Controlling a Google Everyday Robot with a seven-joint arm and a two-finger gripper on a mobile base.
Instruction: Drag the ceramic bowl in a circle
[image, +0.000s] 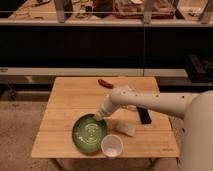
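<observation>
Overhead, camera view: wooden table (70, 107) with a white arm reaching in from the right. Gripper (98, 116) sits low at the far-right rim of the ceramic bowl (89, 134); cannot tell whether its fingers are apart or together. Bowl lies on the near-left part of the table, close to the near edge. White cup (111, 146) stands just beside the bowl's near-right edge. Pale flat item (125, 127) lies right of the bowl. Black device (144, 116) further right, partly under the arm. Reddish object (105, 83) near the far edge.
</observation>
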